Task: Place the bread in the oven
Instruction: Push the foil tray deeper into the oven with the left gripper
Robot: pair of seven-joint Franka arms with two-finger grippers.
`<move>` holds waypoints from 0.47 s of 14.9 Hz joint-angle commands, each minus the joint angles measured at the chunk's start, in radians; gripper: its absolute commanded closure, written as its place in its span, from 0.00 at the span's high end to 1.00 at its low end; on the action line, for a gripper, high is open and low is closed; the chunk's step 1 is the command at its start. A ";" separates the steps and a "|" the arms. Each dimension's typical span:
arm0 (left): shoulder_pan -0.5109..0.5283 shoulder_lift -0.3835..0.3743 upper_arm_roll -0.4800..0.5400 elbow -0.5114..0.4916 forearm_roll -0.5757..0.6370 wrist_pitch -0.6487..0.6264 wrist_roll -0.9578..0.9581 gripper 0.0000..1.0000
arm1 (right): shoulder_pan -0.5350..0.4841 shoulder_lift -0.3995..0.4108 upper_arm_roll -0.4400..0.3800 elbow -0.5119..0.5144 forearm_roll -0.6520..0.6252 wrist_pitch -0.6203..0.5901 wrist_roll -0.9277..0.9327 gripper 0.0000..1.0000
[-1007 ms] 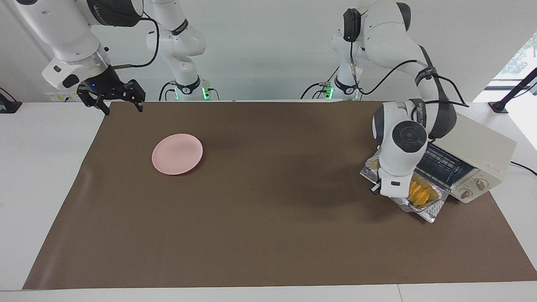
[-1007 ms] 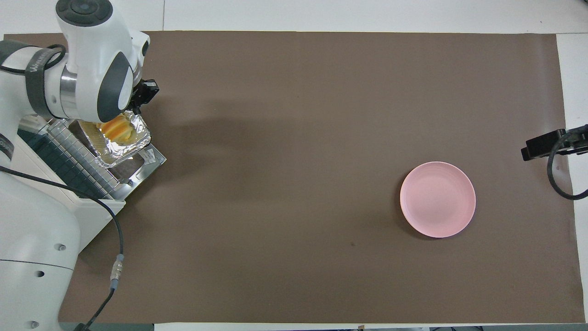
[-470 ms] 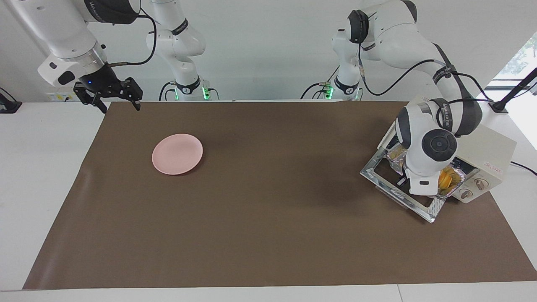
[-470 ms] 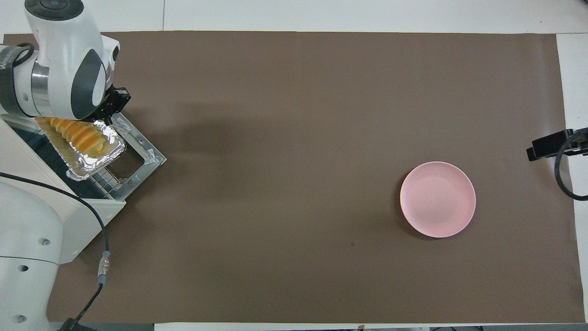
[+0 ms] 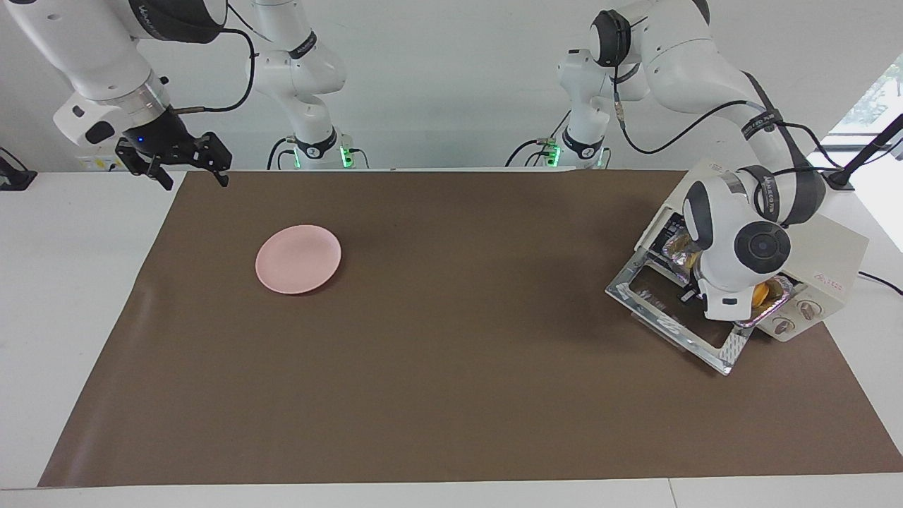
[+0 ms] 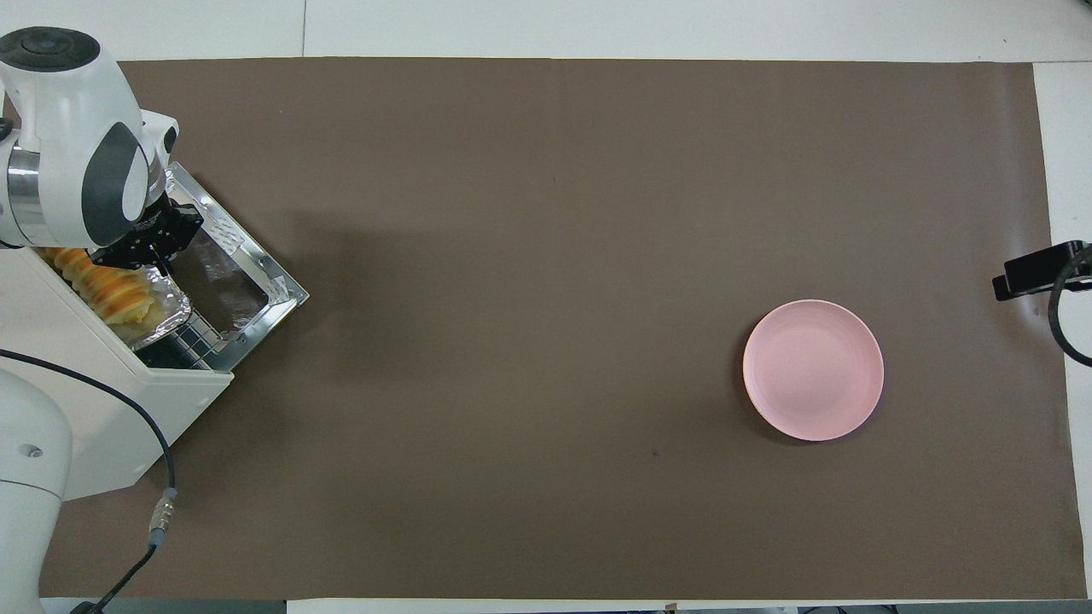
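The yellow ridged bread (image 6: 98,286) lies in a silver foil tray (image 6: 166,314). The tray sits partly inside the cream-white oven (image 6: 111,401) at the left arm's end of the table. The oven's glass door (image 6: 243,281) is dropped open onto the mat. My left gripper (image 6: 147,254) is over the open door at the oven's mouth, shut on the tray's rim. In the facing view the bread (image 5: 760,293) shows just under the left wrist, inside the oven (image 5: 829,247). My right gripper (image 5: 192,176) is open and empty, raised over the middle of the mat's edge at the right arm's end.
A pink round plate (image 5: 298,259) lies on the brown mat toward the right arm's end; it also shows in the overhead view (image 6: 813,370). A black cable (image 6: 162,503) trails from the oven near the left arm's base.
My left gripper has carried the foil tray with the bread from over the open door into the oven's mouth. The right gripper has drifted slightly away from the plate.
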 commanded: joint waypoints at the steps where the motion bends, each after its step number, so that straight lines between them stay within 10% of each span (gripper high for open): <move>1: -0.004 -0.065 0.007 -0.084 0.035 0.037 -0.007 0.00 | -0.020 -0.027 0.024 -0.028 -0.007 0.000 0.007 1.00; 7: -0.056 -0.077 0.004 -0.107 0.033 0.041 -0.102 0.00 | -0.015 -0.021 0.026 -0.007 -0.010 0.007 0.007 1.00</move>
